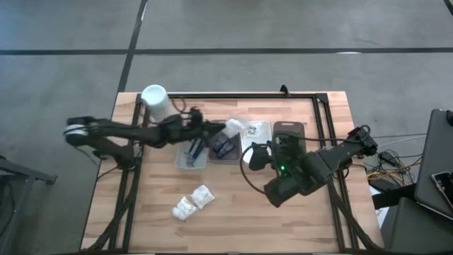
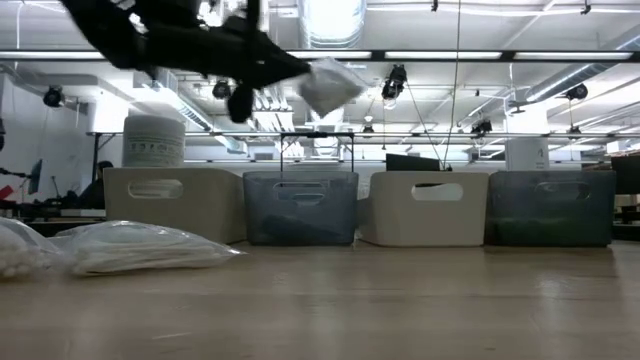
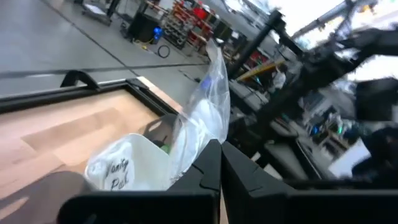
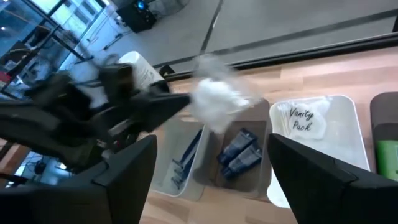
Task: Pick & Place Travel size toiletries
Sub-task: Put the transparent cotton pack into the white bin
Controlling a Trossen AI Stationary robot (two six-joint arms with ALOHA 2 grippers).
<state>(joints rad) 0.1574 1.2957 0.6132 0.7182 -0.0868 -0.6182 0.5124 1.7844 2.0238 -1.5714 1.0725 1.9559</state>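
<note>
My left gripper (image 1: 221,129) reaches in from the table's left and is shut on a white crinkly packet (image 1: 236,126), high above the row of trays (image 2: 330,85). Below it, one tray holds dark blue razors (image 4: 186,158). The tray beside that holds dark sachets (image 4: 239,152), and a white tray holds a "Vanity Pack" packet (image 4: 305,118). Something green (image 4: 385,152) shows in the last tray. Two more white packets (image 1: 192,202) lie flat on the table near its front. My right gripper (image 4: 211,143) is open, hovering near the trays on their near side and touching nothing. My left gripper pinches the packet between its two fingers at the packet's near edge (image 3: 198,155), coming roughly level from the table's left. The packet is lifted clear and sticks out beyond the fingertips (image 2: 330,85), above the trays.
A tall white cylindrical container (image 1: 154,99) stands at the far left corner, behind the left arm. The four trays (image 2: 425,205) stand side by side across the table's middle. A black frame rail (image 1: 248,95) runs along the far edge. Bare wood lies at the near side.
</note>
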